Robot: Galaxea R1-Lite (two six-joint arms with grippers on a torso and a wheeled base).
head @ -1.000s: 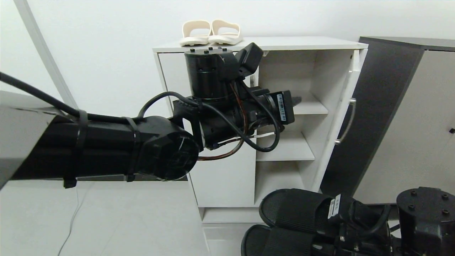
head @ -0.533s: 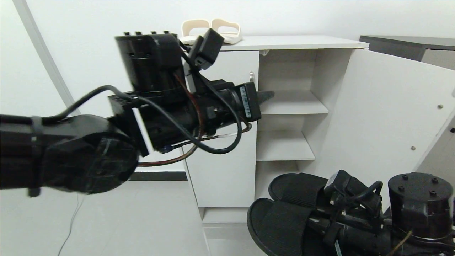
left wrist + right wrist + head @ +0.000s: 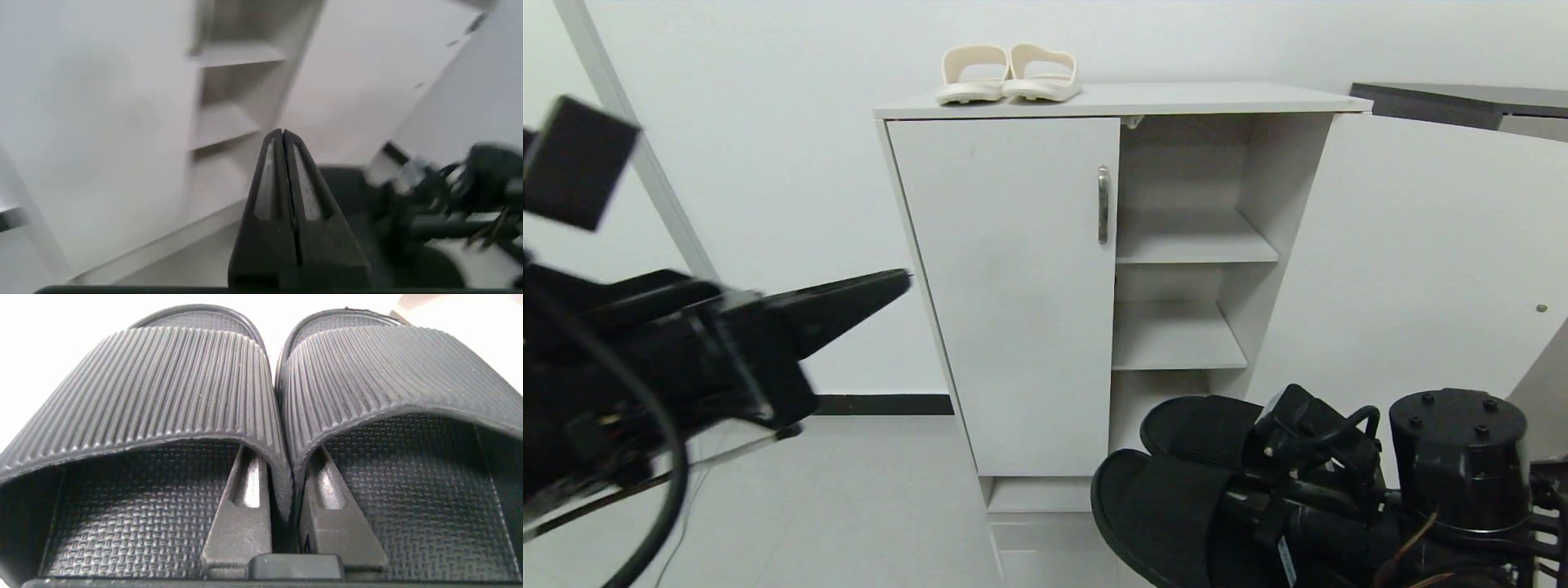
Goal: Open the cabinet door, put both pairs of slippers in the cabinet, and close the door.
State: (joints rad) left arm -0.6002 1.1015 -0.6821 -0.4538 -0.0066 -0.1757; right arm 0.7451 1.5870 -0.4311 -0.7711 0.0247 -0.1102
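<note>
1. My left end effector (image 3: 283, 145) hangs out to the left of the cabinet (image 3: 931, 245), with its fingers pressed flat together.
2. My right end effector (image 3: 282, 469) is pinching the black slippers (image 3: 1176, 474). One finger sits inside each, squeezing their inner walls together, low in front of the cabinet's open right half.
3. The right door (image 3: 1405, 261) stands wide open and the left door (image 3: 1013, 286) is shut.
4. The cream slippers (image 3: 1009, 73) sit side by side at the left end of the cabinet's top, probably near its front edge, though that's hard to judge from this low.
</note>
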